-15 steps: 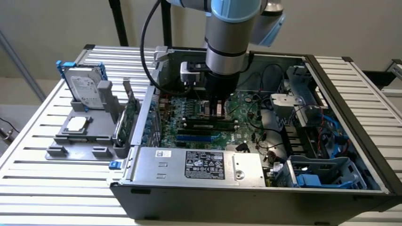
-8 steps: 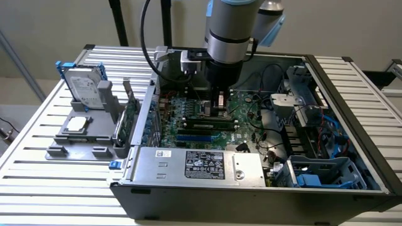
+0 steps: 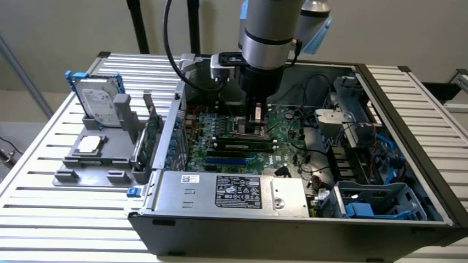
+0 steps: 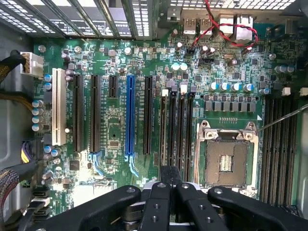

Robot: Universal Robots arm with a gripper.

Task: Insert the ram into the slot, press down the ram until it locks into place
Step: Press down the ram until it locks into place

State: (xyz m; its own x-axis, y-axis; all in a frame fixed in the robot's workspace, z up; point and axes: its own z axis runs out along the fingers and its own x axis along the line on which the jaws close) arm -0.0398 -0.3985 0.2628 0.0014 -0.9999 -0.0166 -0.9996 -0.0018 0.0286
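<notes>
Reading across the exterior view from its left, a grey plastic holder tray [image 3: 73, 161] with a silver hard drive [image 3: 100, 104] stands outside the open black computer case [image 3: 292, 230], well apart from the work.

Inside the case, the ram [image 3: 245, 143], a long thin green circuit-board stick with dark chips, stands on edge on the large green motherboard [image 3: 201, 156]. It appears to sit in the slot, one of the long narrow black socket strips [image 4: 172, 127] between the blue slot [image 4: 130, 115] and the square metal processor socket [image 4: 226, 161]. Which strip holds it, and whether its end latches have caught, cannot be told.

The black gripper [image 3: 256, 125] hangs just over the stick. Its jaws are drawn together with nothing between them.

Hazards, as judged from this position:
- Off-centre pressure – a push near one end may seat that end alone and leave the stick tilted and unlatched.
- Misalignment – force on a stick not square in its strip may bend the board or damage contacts.
- Obstruction – loose black cables [image 3: 310, 159] toward the exterior view's right lie near the arm.
</notes>
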